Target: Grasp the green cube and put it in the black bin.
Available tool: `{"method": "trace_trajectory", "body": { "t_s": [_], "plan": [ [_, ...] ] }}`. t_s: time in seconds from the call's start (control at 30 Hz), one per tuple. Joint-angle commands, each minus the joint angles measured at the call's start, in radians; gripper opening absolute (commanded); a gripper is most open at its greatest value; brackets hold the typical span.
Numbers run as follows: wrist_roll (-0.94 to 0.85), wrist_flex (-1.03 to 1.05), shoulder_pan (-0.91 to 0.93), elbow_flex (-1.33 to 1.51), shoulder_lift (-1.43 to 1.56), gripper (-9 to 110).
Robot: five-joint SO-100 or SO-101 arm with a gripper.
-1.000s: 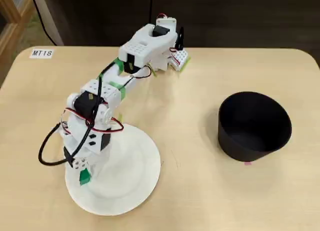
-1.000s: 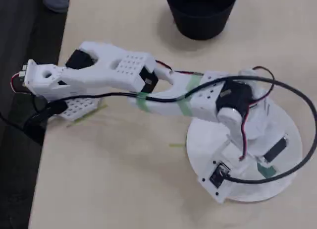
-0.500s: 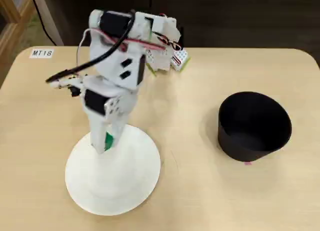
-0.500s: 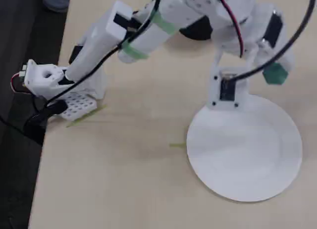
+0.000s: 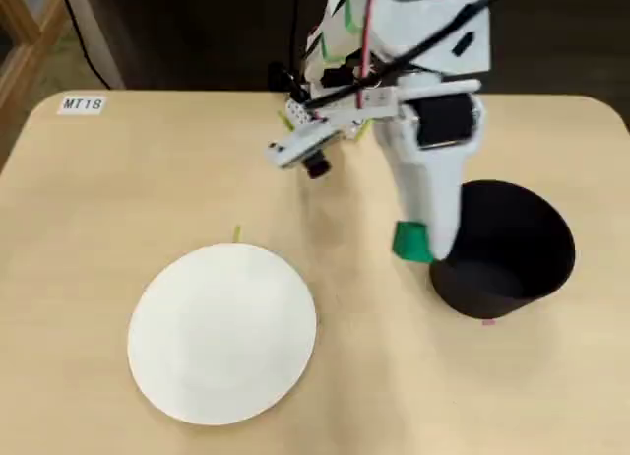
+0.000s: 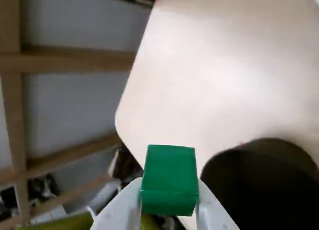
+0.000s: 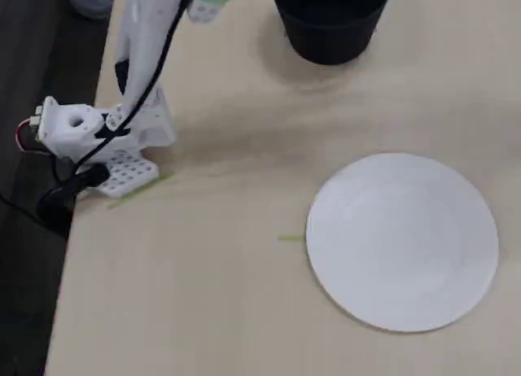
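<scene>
One green cube (image 6: 169,179), one black bin (image 5: 505,248), one plate (image 5: 223,333)

Green cube (image 6: 168,180); black bin (image 5: 504,250); white plate (image 5: 222,333); white end effector (image 6: 167,210); pale beige table (image 5: 89,228).

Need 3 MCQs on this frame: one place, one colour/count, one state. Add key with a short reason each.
1. Where is the green cube?
A. on the white plate
B. between the gripper's fingers, beside the black bin
C. lying inside the bin

2. What colour is the plate?
A. white
B. blue
C. black

3. What state is the gripper in?
A. open and empty
B. shut on the cube
C. out of view

Key: 1 B, the wrist view shows the cube clamped between the fingers, with the black bin next to it; 2 A, both fixed views show it white; 3 B, both white fingers press the cube's sides.
</scene>
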Motion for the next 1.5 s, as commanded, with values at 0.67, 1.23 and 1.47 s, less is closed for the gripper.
{"method": "trace_trajectory", "body": {
  "t_s": [0.67,1.23,1.47],
  "plan": [
    [0.1,-0.061,-0.33,0.792,0.282,0],
    [0.144,-0.144,-0.322,0.808,0.284,24],
    [0.199,-0.138,-0.276,0.808,0.302,0]
  ]
}}
